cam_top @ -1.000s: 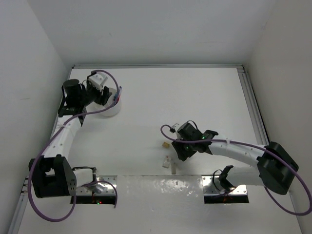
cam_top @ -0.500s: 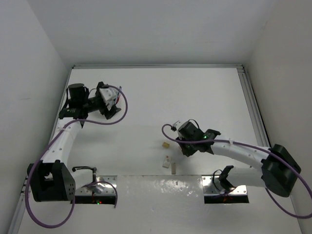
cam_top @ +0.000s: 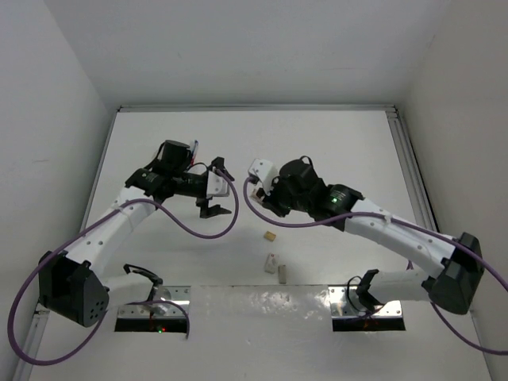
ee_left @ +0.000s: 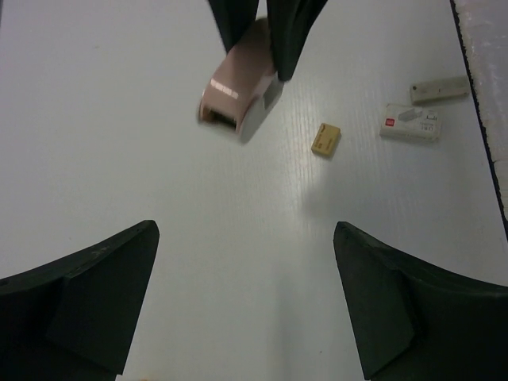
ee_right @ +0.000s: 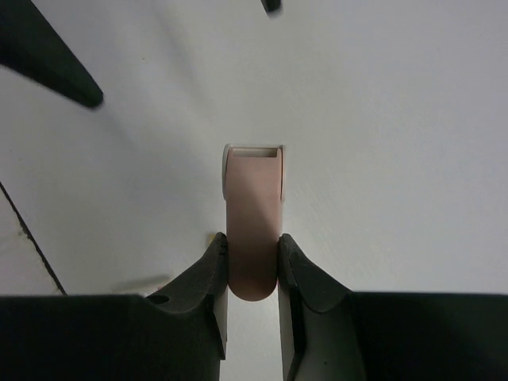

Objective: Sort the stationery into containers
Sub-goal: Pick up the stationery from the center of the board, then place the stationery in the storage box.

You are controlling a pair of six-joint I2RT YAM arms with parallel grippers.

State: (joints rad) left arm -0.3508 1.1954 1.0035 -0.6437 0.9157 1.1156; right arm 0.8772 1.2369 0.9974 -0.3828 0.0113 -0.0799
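Note:
My right gripper (ee_right: 252, 270) is shut on a pink eraser (ee_right: 254, 210), which sticks out past its fingertips above the table. In the top view the right gripper (cam_top: 254, 187) hangs mid-table, facing my left gripper (cam_top: 221, 189) a short way off. The left gripper (ee_left: 246, 305) is open, with nothing between its fingers. In its view the pink eraser (ee_left: 238, 91) hangs ahead in the right gripper's black fingers. A tan block (ee_left: 326, 139) and a white eraser with a red label (ee_left: 410, 123) lie on the table. The containers are hidden behind my left arm.
A second small white piece (ee_left: 439, 89) lies beside the labelled eraser, near the shiny strip at the table's front edge (cam_top: 262, 298). In the top view the tan block (cam_top: 270, 236) and the white pieces (cam_top: 274, 263) lie in front of both grippers. Walls close off the left, far and right sides.
The left arm swung from the far-left corner to mid-table and opened its jaws. The right gripper shut on the pink eraser, lifted it and carried it away from the front, toward the left gripper.

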